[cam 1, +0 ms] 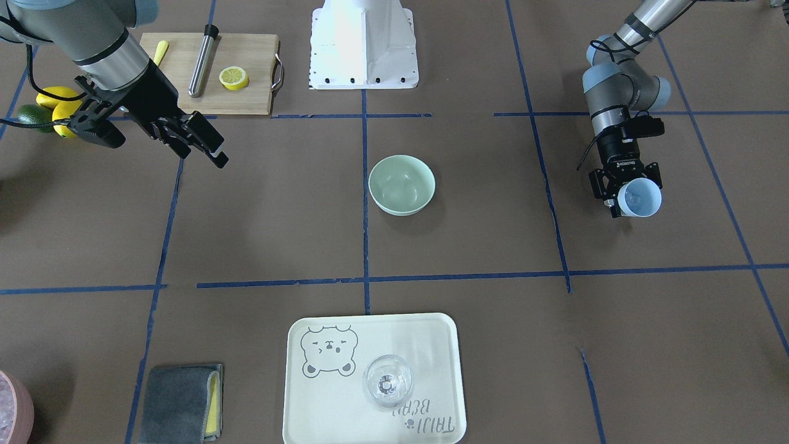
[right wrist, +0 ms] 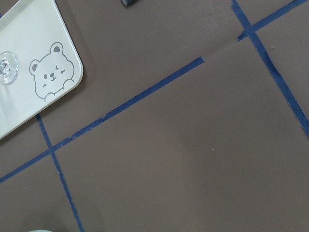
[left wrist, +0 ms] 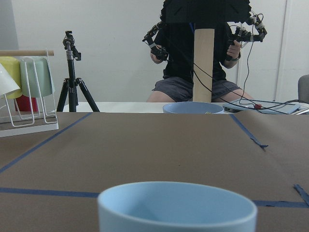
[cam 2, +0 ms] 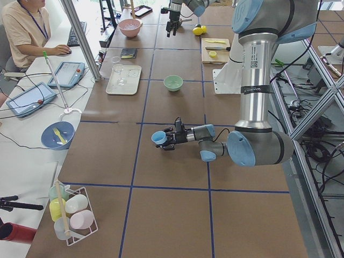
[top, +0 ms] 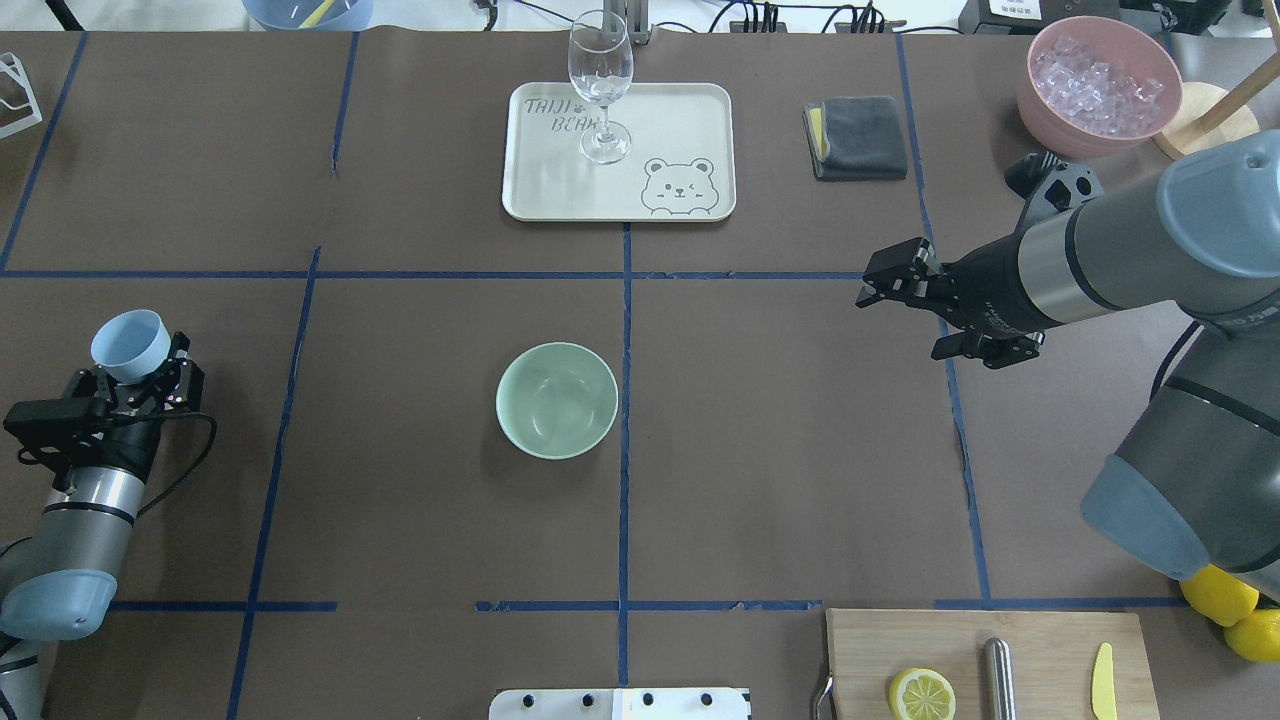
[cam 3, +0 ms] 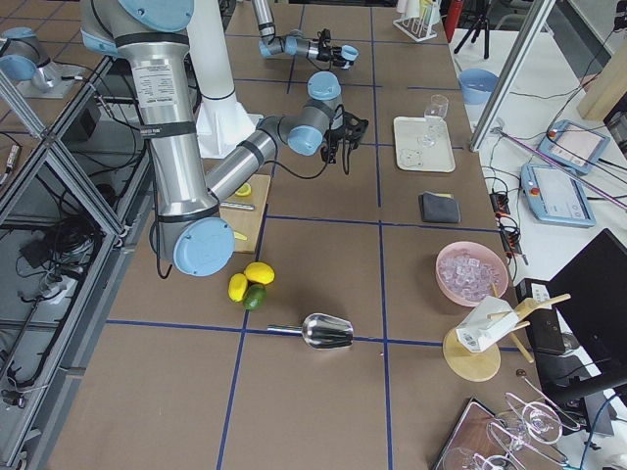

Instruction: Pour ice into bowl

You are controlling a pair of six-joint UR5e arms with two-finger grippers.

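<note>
The pale mint-green bowl (cam 1: 402,184) stands empty at the table's middle, also in the overhead view (top: 557,400). My left gripper (top: 140,378) is just closing around a light blue cup (top: 128,340) that stands upright on the table, far to the bowl's left. The cup's rim fills the bottom of the left wrist view (left wrist: 176,208). Faint glassy shapes, perhaps the ice, show inside the cup (cam 1: 641,198). My right gripper (top: 872,284) is open and empty, in the air to the right of the bowl.
A cream tray (top: 525,195) with a wine glass (top: 600,70) stands beyond the bowl. A grey cloth (top: 858,137) and a pink container (top: 1100,85) of whitish ice are far right. A cutting board (top: 1040,640) with a lemon half lies near right.
</note>
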